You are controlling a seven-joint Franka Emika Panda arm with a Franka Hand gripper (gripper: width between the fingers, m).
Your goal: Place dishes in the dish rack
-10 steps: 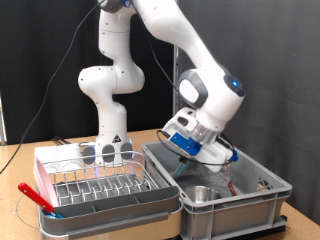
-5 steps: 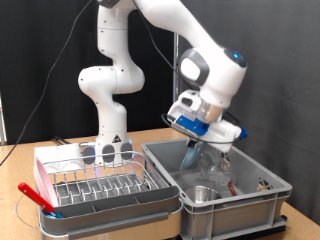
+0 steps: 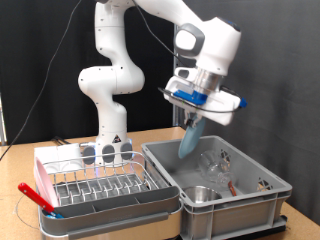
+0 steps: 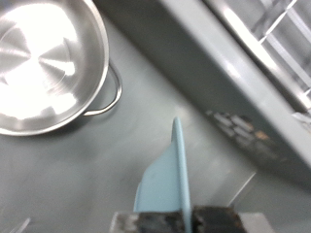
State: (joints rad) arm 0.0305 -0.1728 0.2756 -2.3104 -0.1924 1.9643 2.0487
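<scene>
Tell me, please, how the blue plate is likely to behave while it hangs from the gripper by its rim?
Held edge-on by the gripper, the plate hangs straight, so it is probably stiff. Its smooth, thin rim could slip or swing in the fingers. If dropped, it might hit the steel bowl in the crate.

Arm (image 3: 120,70) bent high, wrist turned down, pincer (image 3: 195,118) clamped, fingers pointing down

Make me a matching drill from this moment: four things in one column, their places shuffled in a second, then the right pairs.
1. pale blue plate
2. steel bowl
3. wire dish rack
4. red-handled utensil

a. on the grey crate's floor
b. hanging edge-down between the gripper's fingers
c. in the pink-and-grey tray
d. at the tray's exterior-view-left edge

Pairs: 1-b, 2-a, 3-c, 4-d
</scene>
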